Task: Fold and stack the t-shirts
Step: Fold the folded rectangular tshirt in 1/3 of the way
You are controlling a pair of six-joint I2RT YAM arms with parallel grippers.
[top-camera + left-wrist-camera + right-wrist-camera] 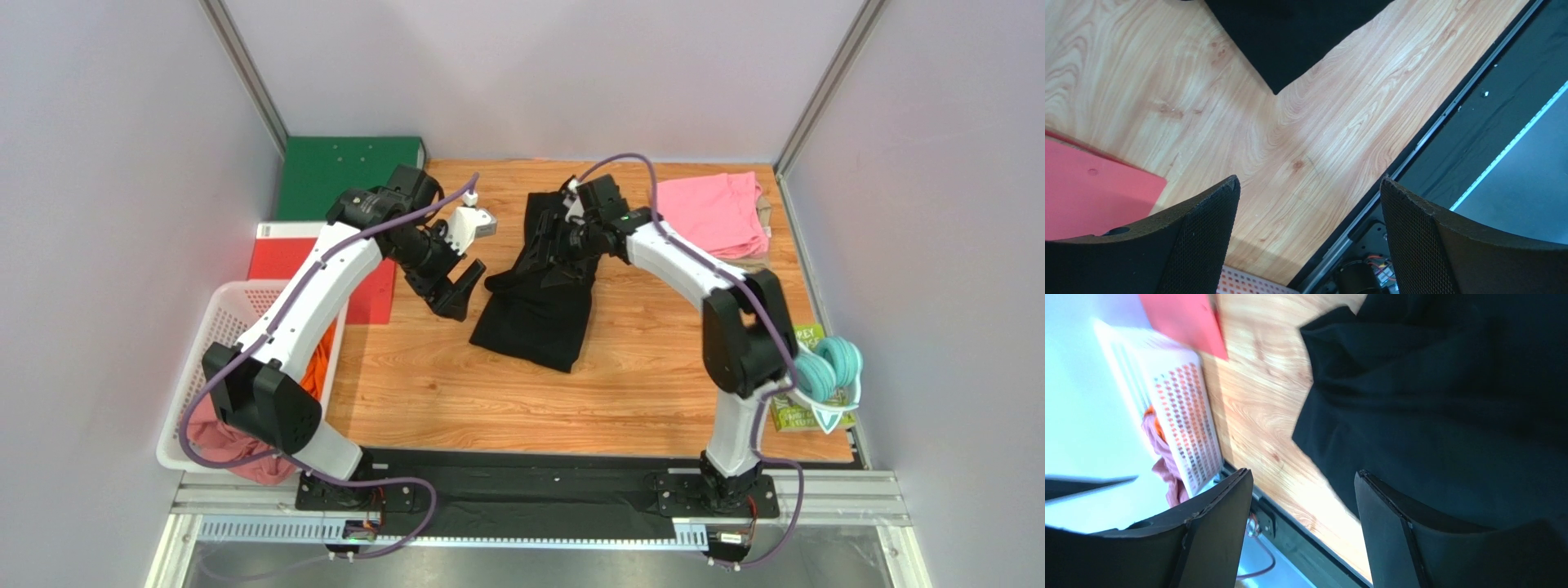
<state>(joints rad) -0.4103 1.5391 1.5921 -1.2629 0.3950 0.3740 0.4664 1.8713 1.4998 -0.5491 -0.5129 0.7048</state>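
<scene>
The black t-shirt (540,312) lies in a long heap mid-table (491,392), the left gripper (451,294) spread wide and empty just left of it, the right gripper (555,241) parted over its far end, grasping nothing, and a pink t-shirt (721,211) folded at the far right corner.

Black t-shirt (540,294), plain on visible side. Pink t-shirt (718,211), plain. Table (491,392): pale wood grain. Green binder (350,172). Red binder (288,257). White basket (218,325), dotted holes; orange cloth (324,358) and dusty-rose cloth (227,444) in it. Teal cat-ear headphones (834,365).
</scene>
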